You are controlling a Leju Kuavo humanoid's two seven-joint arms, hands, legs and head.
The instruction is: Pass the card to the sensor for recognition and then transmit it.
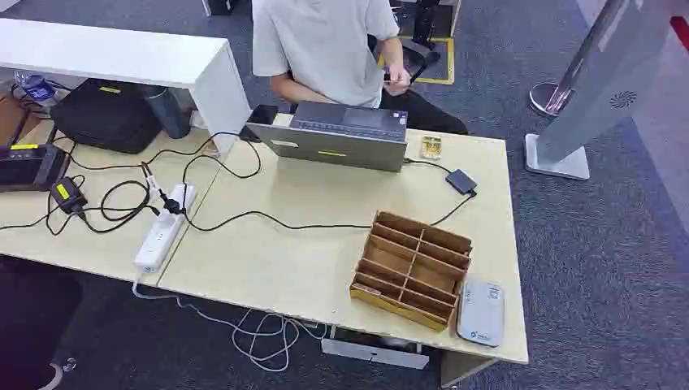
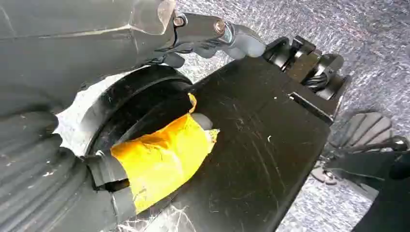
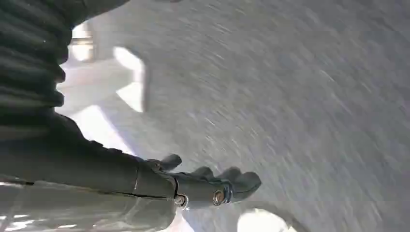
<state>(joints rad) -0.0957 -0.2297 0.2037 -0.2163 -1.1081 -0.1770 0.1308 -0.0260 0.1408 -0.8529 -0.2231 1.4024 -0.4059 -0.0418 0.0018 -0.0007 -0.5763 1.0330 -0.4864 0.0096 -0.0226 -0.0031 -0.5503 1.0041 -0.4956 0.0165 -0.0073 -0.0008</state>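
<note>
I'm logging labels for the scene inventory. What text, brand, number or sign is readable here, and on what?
No text is readable.
White card reader: small blue mark near its front edge, too small to read.
Laptop: yellow sticker, blurred.
Black box: yellow label, blurred.
Grey stand: swirl logo, no letters.

You are seeing a laptop (image 1: 341, 136) sitting at the table's (image 1: 268, 260) far edge (person (image 1: 325, 49) seated behind), power strip (image 1: 165, 228) lying near the front edge.

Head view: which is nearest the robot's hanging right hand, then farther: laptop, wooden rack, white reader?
1. White reader, near right corner.
2. Wooden rack, just beyond it.
3. Laptop, far edge.
Judged: the right hand hangs low at the robot's side.
</note>
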